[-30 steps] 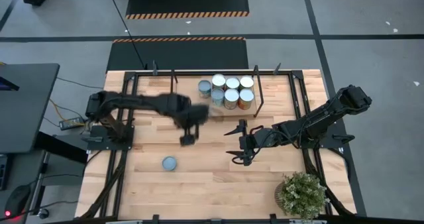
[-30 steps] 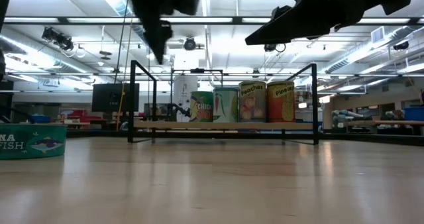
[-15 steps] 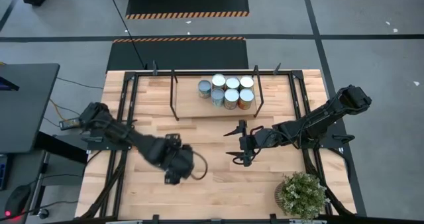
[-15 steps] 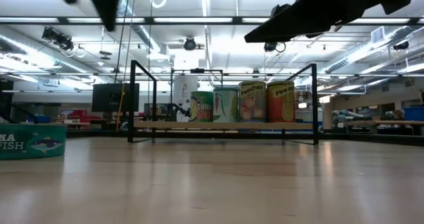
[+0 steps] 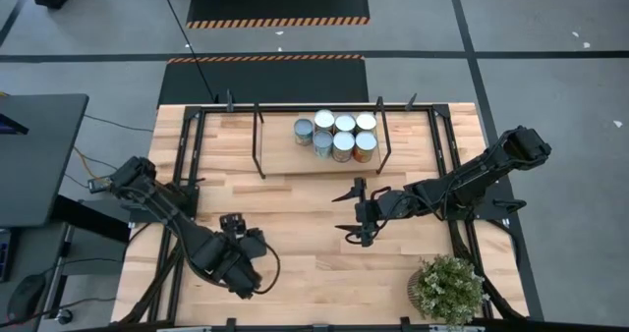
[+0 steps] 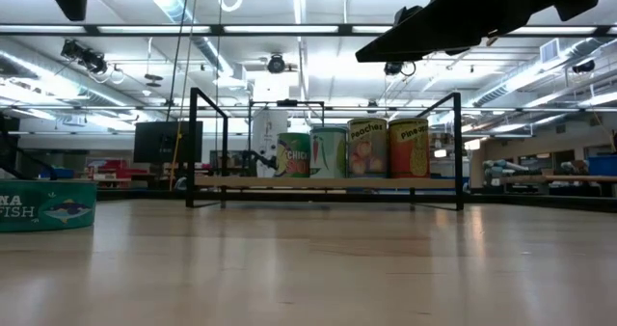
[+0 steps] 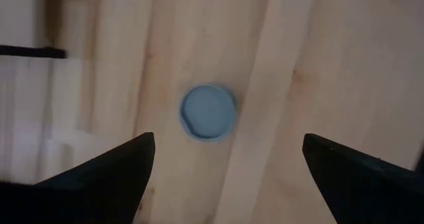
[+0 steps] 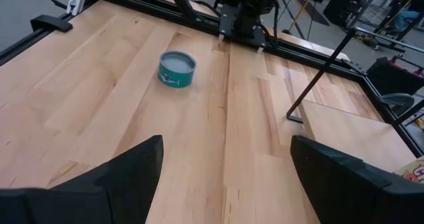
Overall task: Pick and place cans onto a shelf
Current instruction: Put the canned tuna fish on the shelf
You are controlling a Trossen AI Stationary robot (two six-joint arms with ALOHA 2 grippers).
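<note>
A flat teal can with a blue-grey top stands on its base on the tabletop at the near left. It also shows in the low view and the right wrist view. My left gripper hangs open above it, pointing down, one finger on either side, and hides it in the high view. My right gripper is open and empty above mid-table, in front of the shelf. Several cans stand upright on the shelf's right part.
A potted plant stands at the near right corner. Black rails run along the table's sides. The shelf's black posts rise at the far middle. Bare wood lies between the flat can and the plant.
My left gripper has swung from in front of the shelf toward the table's near edge and a little left. It now hangs over the flat can, which has stayed in place and is now covered in the high view.
</note>
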